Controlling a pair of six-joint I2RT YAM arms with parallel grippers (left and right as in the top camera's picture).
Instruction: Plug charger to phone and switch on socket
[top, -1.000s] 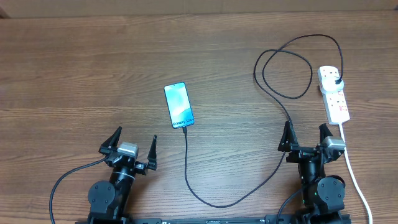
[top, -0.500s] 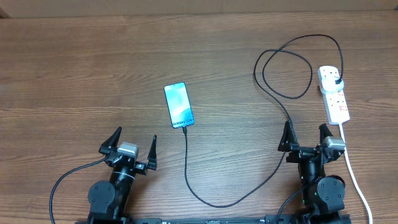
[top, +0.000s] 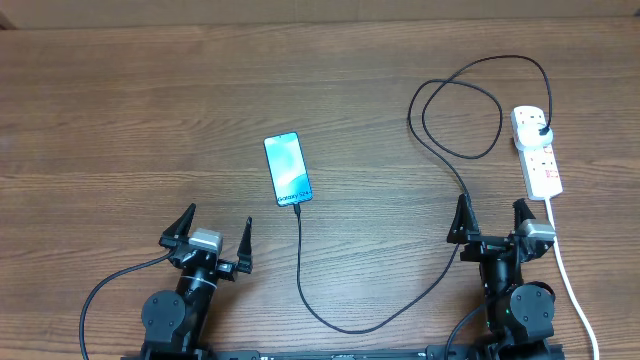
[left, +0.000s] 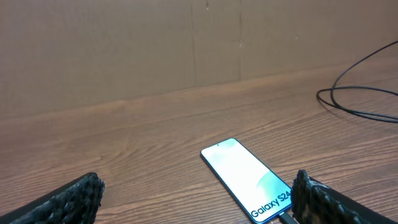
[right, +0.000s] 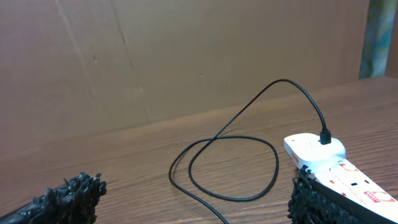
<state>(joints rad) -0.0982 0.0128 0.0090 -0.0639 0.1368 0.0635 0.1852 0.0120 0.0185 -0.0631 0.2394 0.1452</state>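
**A:** Where are the tools?
**B:** Both at the near edge. The left tool (top: 218, 222) is at 7 o'clock and the right tool (top: 490, 208) at 5, each with fingers spread wide and holding nothing.
**A:** The phone?
**B:** The phone (top: 288, 170) lies flat near the middle of the bench (top: 120, 100), screen lit. The charger (top: 299, 250) touches its 6 o'clock end, dips toward 6, passes the right tool and loops at 1 o'clock.
**A:** The socket?
**B:** The socket (top: 540, 160) is at 3 o'clock, with the charger's plug (top: 541, 128) in its far end.

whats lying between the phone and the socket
In the overhead view, only a loop of the charger cable lies between phone and socket, nearer the socket; otherwise bare table.
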